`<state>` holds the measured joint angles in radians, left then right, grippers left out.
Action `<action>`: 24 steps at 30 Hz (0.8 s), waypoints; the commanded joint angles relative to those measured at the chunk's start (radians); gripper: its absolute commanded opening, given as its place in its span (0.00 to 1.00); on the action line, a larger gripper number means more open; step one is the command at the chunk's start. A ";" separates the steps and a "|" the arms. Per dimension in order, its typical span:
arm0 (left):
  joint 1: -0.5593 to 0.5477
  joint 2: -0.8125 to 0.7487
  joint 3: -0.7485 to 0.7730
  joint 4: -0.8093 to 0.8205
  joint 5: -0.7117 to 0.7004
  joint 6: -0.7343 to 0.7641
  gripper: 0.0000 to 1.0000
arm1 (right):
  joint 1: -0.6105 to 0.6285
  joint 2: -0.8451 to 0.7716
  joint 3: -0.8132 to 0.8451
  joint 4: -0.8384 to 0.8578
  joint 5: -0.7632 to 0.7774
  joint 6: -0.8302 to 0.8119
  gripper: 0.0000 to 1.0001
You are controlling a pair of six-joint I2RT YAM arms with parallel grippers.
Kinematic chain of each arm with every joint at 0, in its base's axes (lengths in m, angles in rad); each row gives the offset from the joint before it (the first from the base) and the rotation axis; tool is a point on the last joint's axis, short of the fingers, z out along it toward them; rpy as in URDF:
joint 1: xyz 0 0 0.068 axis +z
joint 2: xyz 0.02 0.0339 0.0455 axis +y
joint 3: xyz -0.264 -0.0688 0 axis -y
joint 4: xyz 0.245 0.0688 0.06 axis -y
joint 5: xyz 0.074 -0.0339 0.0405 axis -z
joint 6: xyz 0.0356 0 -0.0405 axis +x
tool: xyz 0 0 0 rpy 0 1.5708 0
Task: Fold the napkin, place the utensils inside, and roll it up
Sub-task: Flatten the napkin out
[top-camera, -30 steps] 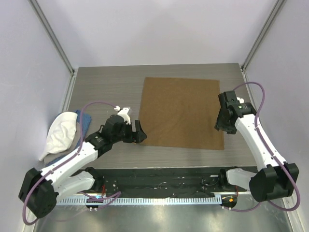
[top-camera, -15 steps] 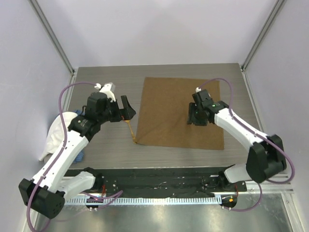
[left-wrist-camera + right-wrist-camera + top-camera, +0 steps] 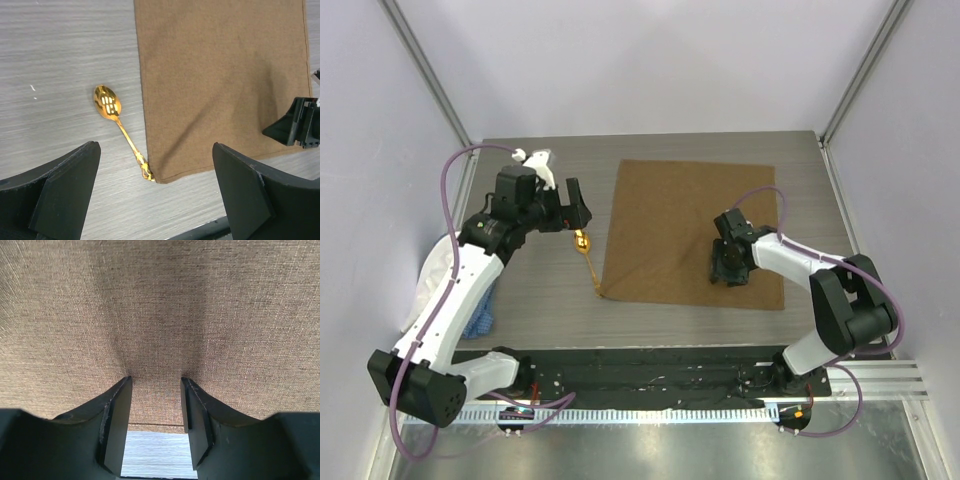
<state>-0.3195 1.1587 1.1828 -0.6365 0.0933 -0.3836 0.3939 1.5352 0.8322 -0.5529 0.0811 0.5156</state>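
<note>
Napkin: the napkin (image 3: 685, 225) lies spread open on the right half of the surface (image 3: 535, 285), with 1 faint crease rising from its near-left corner in the left wrist view (image 3: 220, 85).
Napkin edges: the near-left corner is drawn in a little, so the left edge slants; the near edge shows just behind the right jaws in the right wrist view (image 3: 160, 305).
Spoon: the gold spoon (image 3: 588, 262) rests on the bare surface just left of the napkin, bowl up and toward the far side.
Spoon handle: it runs near and rightward, and its end touches the napkin's near-left corner (image 3: 125, 135).
Left gripper: the left gripper (image 3: 565, 212) hovers above the surface, far-left of the spoon, tilted toward it.
Left jaws: wide apart and holding nothing; the spoon and the napkin's left edge show between them (image 3: 155, 150).
Right gripper: the right gripper (image 3: 730, 268) is down on the napkin, near its near-right part.
Right jaws: a narrow gap apart, both tips pressed onto the cloth, which dimples slightly around them (image 3: 156, 381); no fold is pinched between them.
White cloth: the white cloth (image 3: 432, 280) is bunched at the left edge of the surface, under the left arm.
Blue cloth: the blue cloth (image 3: 478, 315) peeks out just beside and partly beneath the white cloth.
</note>
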 commanded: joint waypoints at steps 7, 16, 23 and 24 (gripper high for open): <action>0.030 -0.031 -0.009 0.001 -0.087 0.063 1.00 | -0.084 0.002 -0.059 -0.108 0.091 -0.020 0.53; 0.045 -0.034 -0.046 0.011 -0.168 0.072 1.00 | 0.072 -0.098 0.105 -0.104 0.094 -0.103 0.53; 0.276 -0.033 -0.087 0.024 -0.065 0.010 1.00 | 0.407 -0.014 0.283 0.042 0.101 -0.181 0.53; 0.313 -0.028 -0.092 0.034 0.013 -0.006 1.00 | 0.471 0.018 0.306 0.054 0.117 -0.195 0.53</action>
<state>-0.1444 1.1450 1.1114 -0.6395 -0.0387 -0.3386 0.7227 1.4899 1.0370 -0.5907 0.1558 0.3859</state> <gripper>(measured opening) 0.996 0.530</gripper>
